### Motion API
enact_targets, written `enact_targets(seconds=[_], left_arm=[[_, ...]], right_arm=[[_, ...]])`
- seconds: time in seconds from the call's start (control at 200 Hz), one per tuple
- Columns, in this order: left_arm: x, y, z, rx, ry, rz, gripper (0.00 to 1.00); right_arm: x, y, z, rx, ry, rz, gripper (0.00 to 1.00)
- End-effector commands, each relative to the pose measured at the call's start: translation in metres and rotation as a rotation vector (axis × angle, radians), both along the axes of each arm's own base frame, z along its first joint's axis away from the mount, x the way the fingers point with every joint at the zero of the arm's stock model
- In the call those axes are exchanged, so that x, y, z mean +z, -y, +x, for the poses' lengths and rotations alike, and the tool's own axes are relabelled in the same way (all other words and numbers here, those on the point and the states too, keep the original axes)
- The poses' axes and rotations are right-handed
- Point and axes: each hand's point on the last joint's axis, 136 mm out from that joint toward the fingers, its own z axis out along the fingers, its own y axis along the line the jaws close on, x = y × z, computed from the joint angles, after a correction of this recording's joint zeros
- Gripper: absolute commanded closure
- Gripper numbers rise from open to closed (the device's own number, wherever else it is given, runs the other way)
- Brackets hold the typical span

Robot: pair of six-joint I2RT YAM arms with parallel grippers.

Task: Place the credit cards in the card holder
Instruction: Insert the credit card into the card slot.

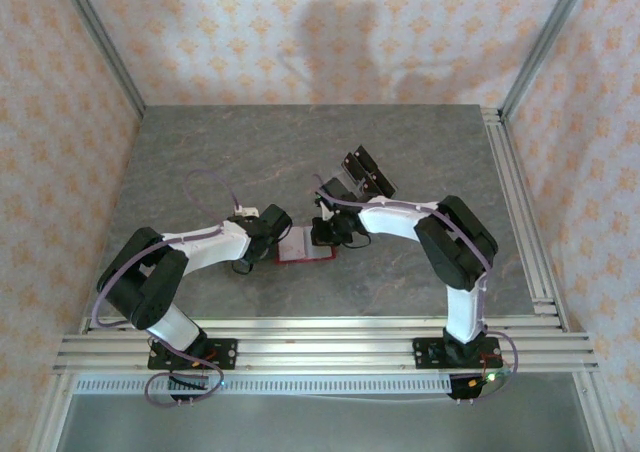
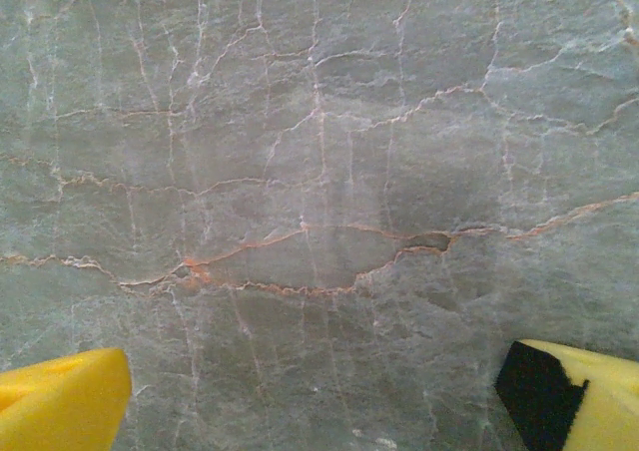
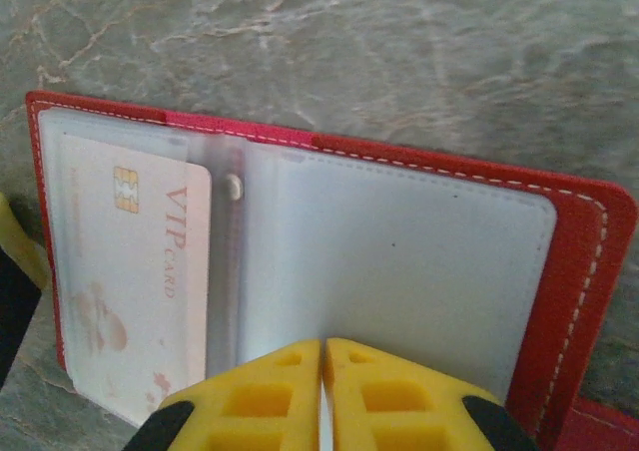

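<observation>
The right gripper's [image 3: 322, 371] yellow moulded plastic fingertips [image 3: 260, 401], ribbed with square hollows, are pressing together with barely a slit between them at the edge of a frosted clear sleeve. Whether they are pinching that sheet cannot be told.

The card holder [image 3: 589, 271] is lying open and flat beneath them. It is red and leather-like, with pale stitching round its rounded corners. A pinkish-cream credit card [image 3: 140, 271], with a gold chip and the lettering "VIP CARD", is sitting inside the pocket on the left of the right wrist view, beside a small round stud [image 3: 234, 186].

From above, the card holder [image 1: 303, 247] is resting mid-table between the two grippers, just left of the right gripper [image 1: 325, 234].

The table [image 2: 319, 122] is showing grey-green, marble-like stone, veined white and rust. A clear stand [image 1: 365, 175] carrying black blocks is standing just beyond the right arm. Cream wallpaper [image 1: 300, 32] with orange motifs is enclosing the space, and aluminium rails [image 1: 320, 347] are running along the near edge.

The left gripper [image 2: 319, 411] is hanging spread wide over bare stone, holding nothing. It is sitting just left of the card holder.
</observation>
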Motion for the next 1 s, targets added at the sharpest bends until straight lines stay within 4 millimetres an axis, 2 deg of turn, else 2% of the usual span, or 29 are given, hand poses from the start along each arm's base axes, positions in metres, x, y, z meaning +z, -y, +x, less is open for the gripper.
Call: enact_targets(seconds=[0.0, 0.275, 0.355, 0.996], left_arm=[[-0.015, 0.002, -0.002, -0.014, -0.041, -0.008, 0.0], [-0.014, 0.004, 0.001, -0.018, -0.037, -0.015, 0.0], [-0.014, 0.005, 0.002, -0.021, -0.035, -0.016, 0.0], [-0.017, 0.011, 0.007, -0.045, -0.043, -0.019, 0.0]], right_arm=[[-0.014, 0.026, -0.007, -0.022, -0.012, -0.083, 0.89], [0.03, 0.002, -0.003, 0.013, 0.036, 0.006, 0.89], [0.037, -0.005, -0.001, 0.028, 0.05, 0.011, 0.9], [0.01, -0.022, 0.005, 0.048, 0.012, -0.022, 0.92]])
